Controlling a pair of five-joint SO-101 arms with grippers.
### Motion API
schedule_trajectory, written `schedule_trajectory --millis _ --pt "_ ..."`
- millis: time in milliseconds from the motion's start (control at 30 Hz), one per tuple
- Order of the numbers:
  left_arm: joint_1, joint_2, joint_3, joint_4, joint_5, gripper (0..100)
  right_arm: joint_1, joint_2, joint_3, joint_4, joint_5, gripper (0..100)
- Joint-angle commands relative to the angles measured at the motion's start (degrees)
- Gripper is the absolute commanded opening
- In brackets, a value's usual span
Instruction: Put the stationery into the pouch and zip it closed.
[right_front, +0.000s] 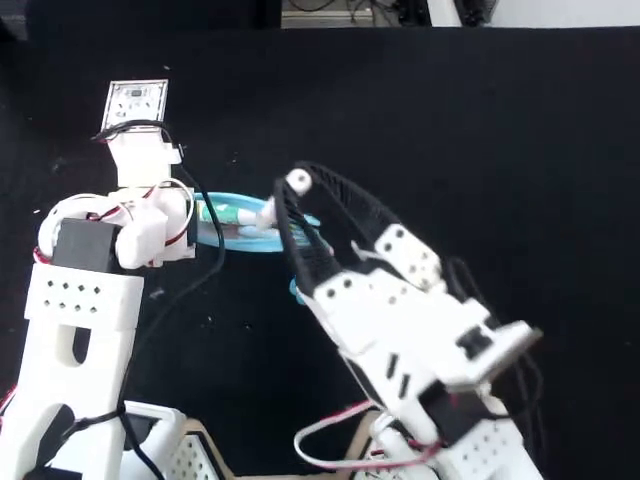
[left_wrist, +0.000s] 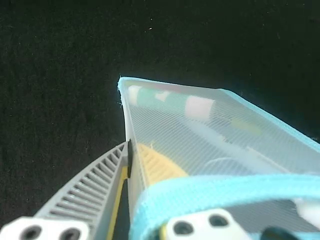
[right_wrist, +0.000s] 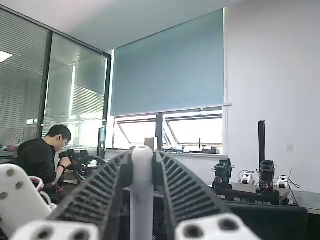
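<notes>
The pouch (right_front: 238, 224) is translucent mesh with light blue trim and lies on the black table left of centre. In the left wrist view the pouch (left_wrist: 215, 145) holds a green-and-white stick (left_wrist: 167, 100) and a yellow item (left_wrist: 157, 167). My left gripper (right_front: 197, 226) (left_wrist: 131, 156) is shut on the pouch's edge, one grey ribbed finger (left_wrist: 90, 197) lying outside the mesh. My right gripper (right_front: 296, 192) (right_wrist: 142, 155) is raised above the pouch and points upward, shut on a white pen-like stick (right_front: 298, 181) (right_wrist: 142, 195) whose rounded tip pokes out between the fingers.
Black cloth (right_front: 480, 140) covers the table, with open room to the right and at the far side. Both arm bases and loose cables (right_front: 330, 440) crowd the near edge. The table's far edge (right_front: 400, 28) runs along the back.
</notes>
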Motion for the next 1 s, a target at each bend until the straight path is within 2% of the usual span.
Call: schedule_trajectory --millis 0,267,600,700,900,967 --pt "1.1 0.7 2.9 -0.8 -0.5 3 -0.2 5.0 -4.4 -4.7 0.5 1.2" --pt "1.1 0.7 2.9 -0.8 -0.5 3 0.0 10.9 0.3 -4.9 0.5 1.2" --pt "1.0 0.7 2.9 -0.8 -0.5 3 0.0 9.5 5.9 -3.3 0.4 1.4" --pt "1.0 0.7 3.2 -0.9 -0.5 3 -0.1 4.7 8.4 5.1 0.4 1.5" --pt "1.1 0.7 3.5 -1.6 -0.5 3 -1.7 -6.3 6.1 35.1 0.4 1.6" --pt "1.0 0.7 3.5 -1.6 -0.5 3 -3.3 -7.2 4.7 41.1 0.5 5.4"
